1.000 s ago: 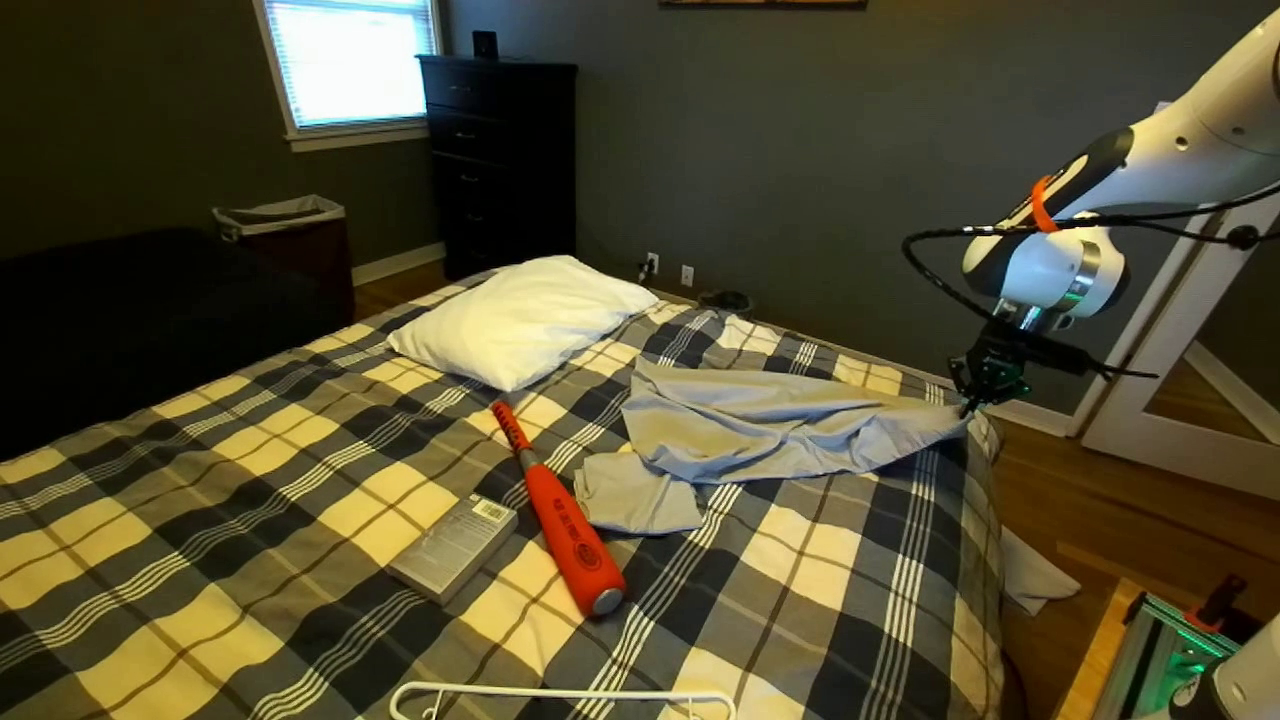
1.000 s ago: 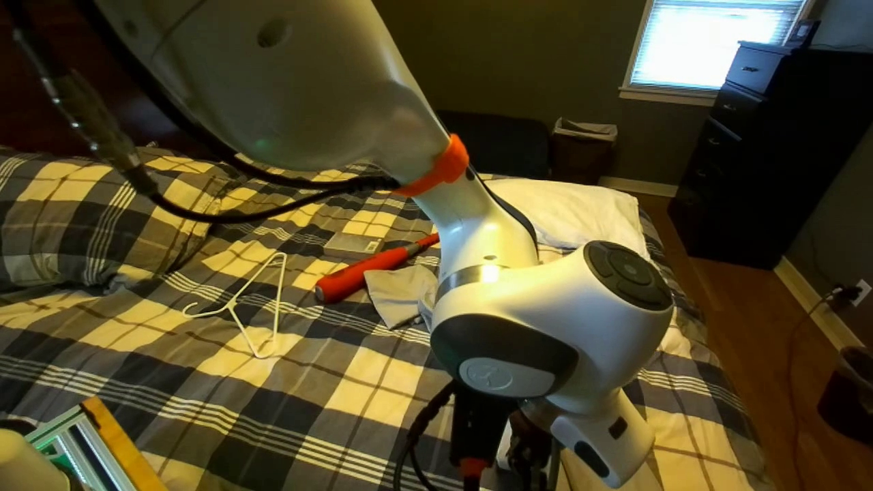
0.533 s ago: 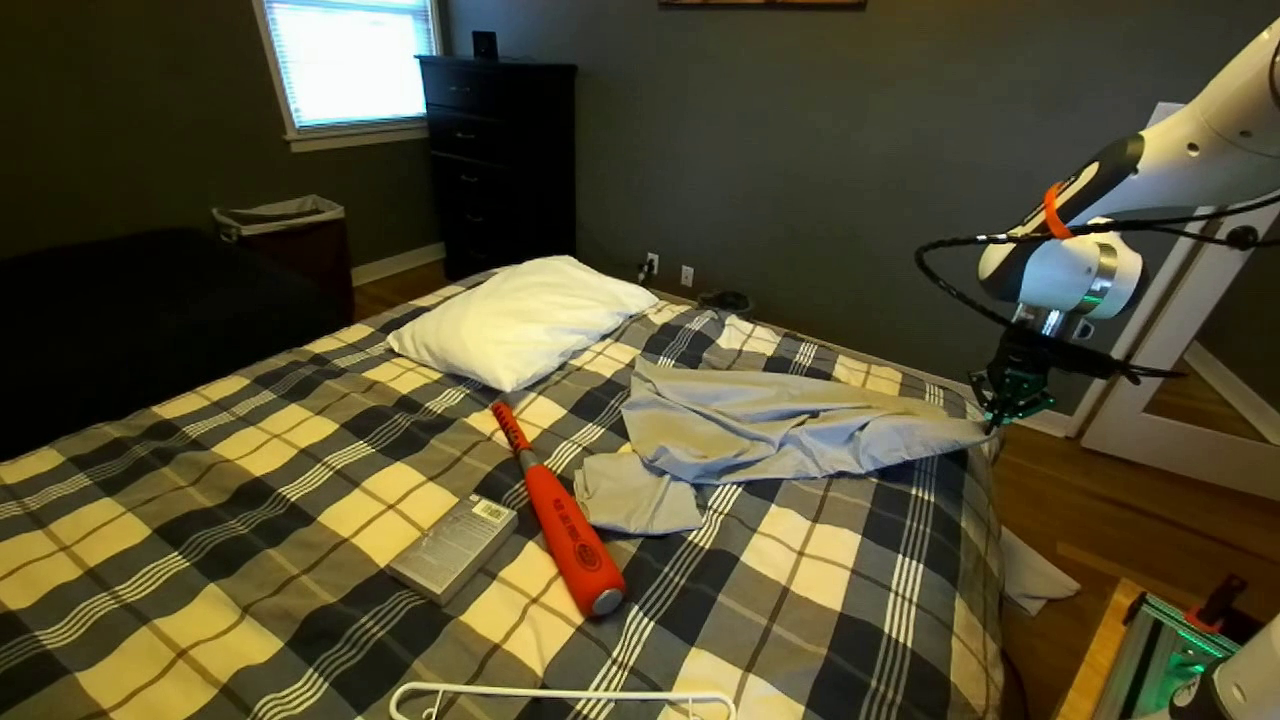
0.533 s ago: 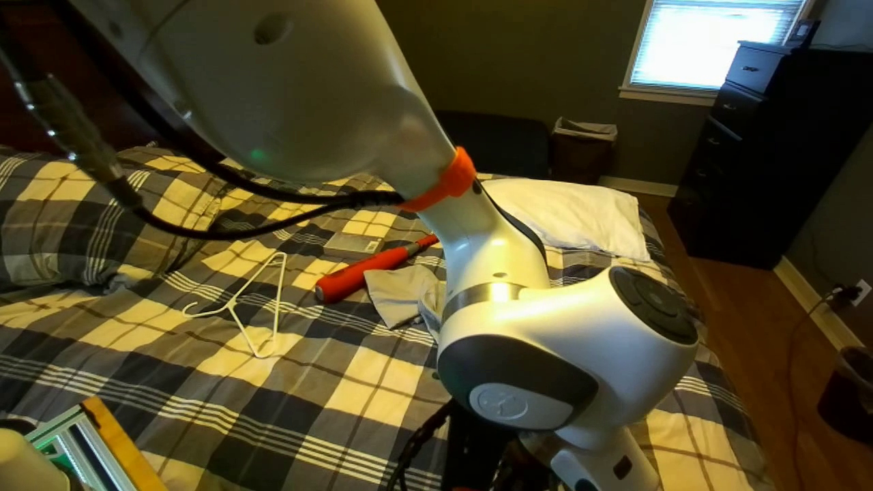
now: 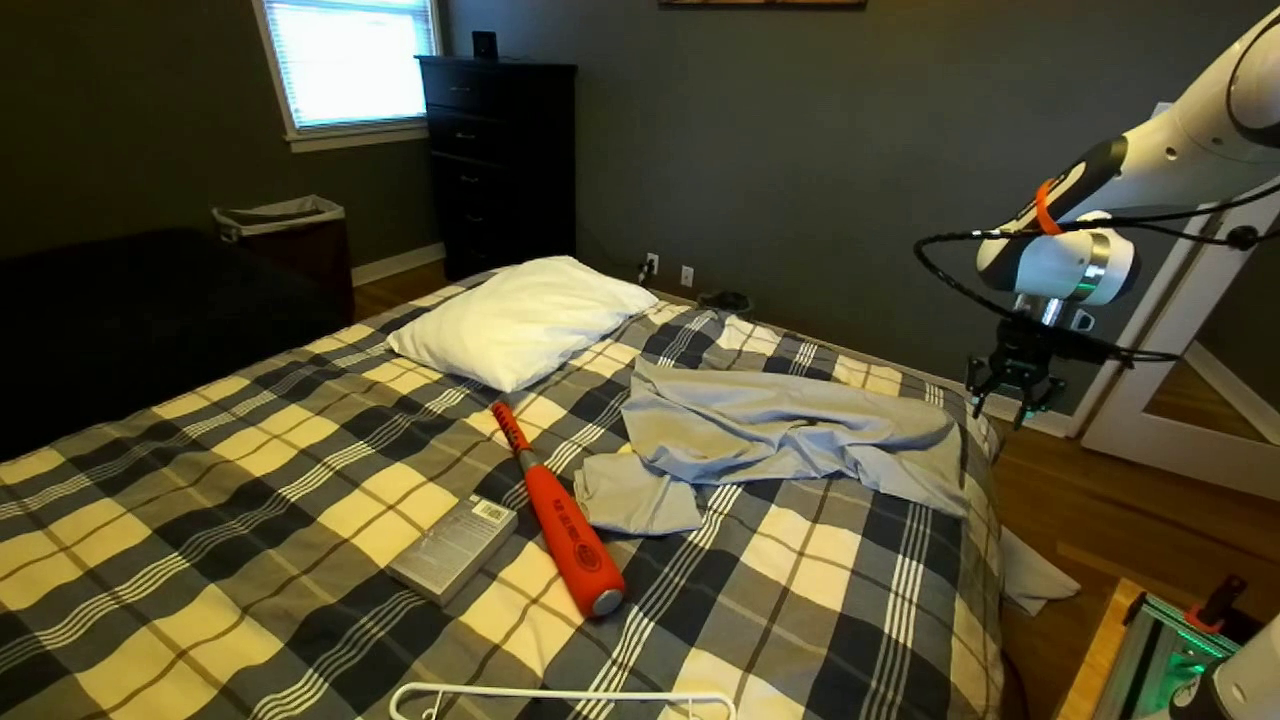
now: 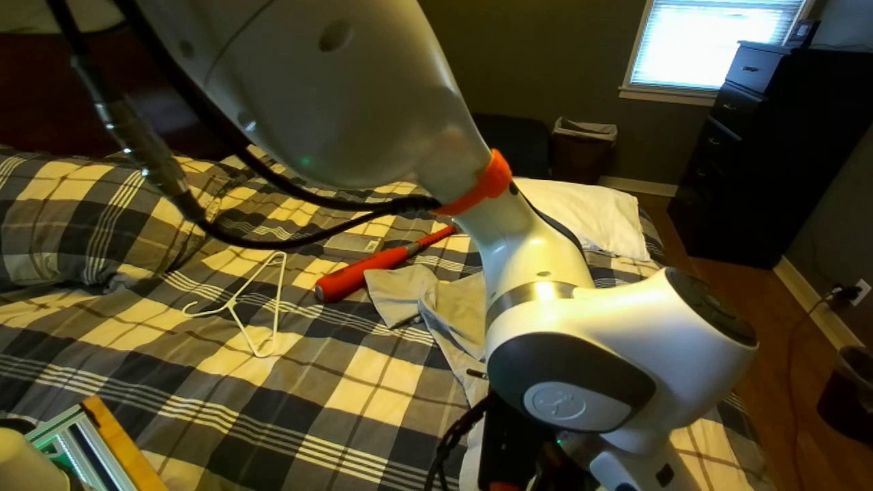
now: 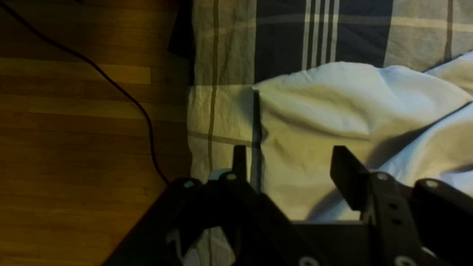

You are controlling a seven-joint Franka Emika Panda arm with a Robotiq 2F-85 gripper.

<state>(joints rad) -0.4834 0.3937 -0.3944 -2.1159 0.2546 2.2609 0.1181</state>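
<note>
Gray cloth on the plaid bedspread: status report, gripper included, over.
Gripper open, holding nothing. Gray cloth rumpled on plaid bedspread, apart from gripper. Red bat beside cloth's end farthest from gripper.

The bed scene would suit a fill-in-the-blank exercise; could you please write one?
The tool is ____, not shut.
Of the pillow, the bat and the rumpled cloth, the tool is nearest the ____.
The bat's main color is ____.
The pillow's color is ____.

Missing words: open; cloth; red; white.
</note>
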